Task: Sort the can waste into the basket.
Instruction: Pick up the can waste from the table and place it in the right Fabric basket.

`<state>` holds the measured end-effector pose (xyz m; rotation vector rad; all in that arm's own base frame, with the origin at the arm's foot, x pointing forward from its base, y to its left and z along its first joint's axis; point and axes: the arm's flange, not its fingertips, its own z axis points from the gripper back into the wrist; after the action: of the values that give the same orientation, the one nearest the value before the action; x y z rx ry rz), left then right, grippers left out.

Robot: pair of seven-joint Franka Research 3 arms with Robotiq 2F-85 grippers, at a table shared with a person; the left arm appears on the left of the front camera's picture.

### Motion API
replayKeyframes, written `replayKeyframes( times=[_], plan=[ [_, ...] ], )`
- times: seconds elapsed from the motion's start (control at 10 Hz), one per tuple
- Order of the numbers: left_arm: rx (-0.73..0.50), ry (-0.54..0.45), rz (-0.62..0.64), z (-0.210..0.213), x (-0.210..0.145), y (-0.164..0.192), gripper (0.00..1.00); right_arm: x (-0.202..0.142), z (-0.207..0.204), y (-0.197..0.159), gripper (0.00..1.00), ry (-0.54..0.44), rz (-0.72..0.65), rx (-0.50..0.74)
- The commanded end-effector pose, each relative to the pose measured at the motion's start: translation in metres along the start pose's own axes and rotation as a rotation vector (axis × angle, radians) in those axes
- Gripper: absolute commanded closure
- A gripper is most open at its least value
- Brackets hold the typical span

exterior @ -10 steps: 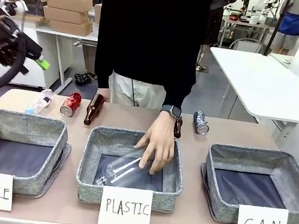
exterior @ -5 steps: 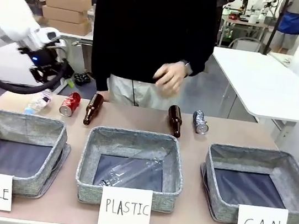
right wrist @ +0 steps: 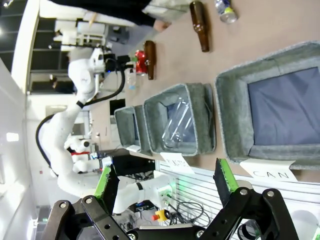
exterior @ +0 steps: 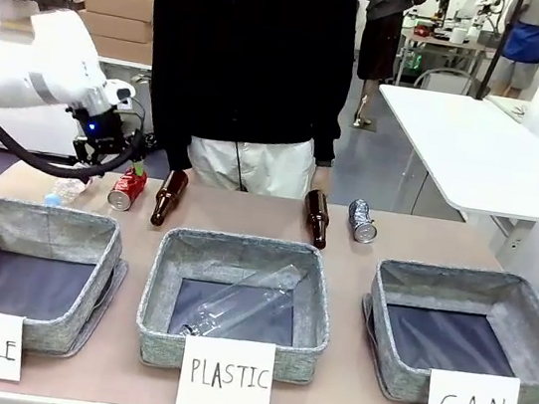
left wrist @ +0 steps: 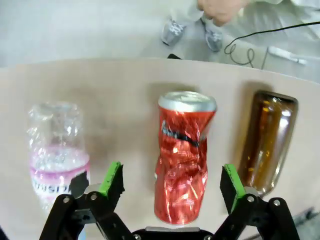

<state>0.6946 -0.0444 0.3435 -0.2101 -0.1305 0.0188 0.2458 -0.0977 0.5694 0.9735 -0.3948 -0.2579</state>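
Two crushed cans lie on the far part of the table; the red can lies between the wide-open fingers of the left gripper, not pinched, with a clear plastic bottle on one side and a brown bottle on the other; the grey can lies well apart from it; the right gripper is open and holds nothing; the basket signed CAN sits at the near right.

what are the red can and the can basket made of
The red can: thin metal, probably aluminium, with a glossy finish; it shows bright reflections and sharp crush dents. The basket: soft grey woven or felt-like fabric, matte, with a darker lining; its rim sags unevenly.
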Motion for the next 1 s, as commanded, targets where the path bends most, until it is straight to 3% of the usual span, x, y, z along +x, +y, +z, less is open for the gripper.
replayKeyframes(
  times=[0.0,0.5,0.6,0.7,0.8,0.9],
  plan=[
    [0.048,0.019,0.010,-0.013,0.006,-0.007,0.00,0.001,0.000,0.001,0.00,-0.002,0.020,0.027],
    [0.046,0.054,-0.005,-0.036,0.001,-0.017,0.00,0.001,0.000,0.001,0.00,-0.002,0.020,0.027],
    [0.047,0.055,-0.013,-0.036,-0.001,-0.018,0.58,0.001,0.000,0.001,0.00,-0.002,0.020,0.027],
    [0.053,0.056,-0.016,-0.037,-0.002,-0.018,0.59,0.001,0.000,0.001,0.00,-0.002,0.020,0.027],
    [0.059,0.060,-0.016,-0.037,-0.002,-0.018,1.00,0.001,0.000,0.001,0.00,-0.002,0.020,0.027],
    [0.063,0.058,-0.016,-0.036,-0.002,-0.018,1.00,0.001,0.000,0.001,0.00,-0.002,0.020,0.027]
  ],
)
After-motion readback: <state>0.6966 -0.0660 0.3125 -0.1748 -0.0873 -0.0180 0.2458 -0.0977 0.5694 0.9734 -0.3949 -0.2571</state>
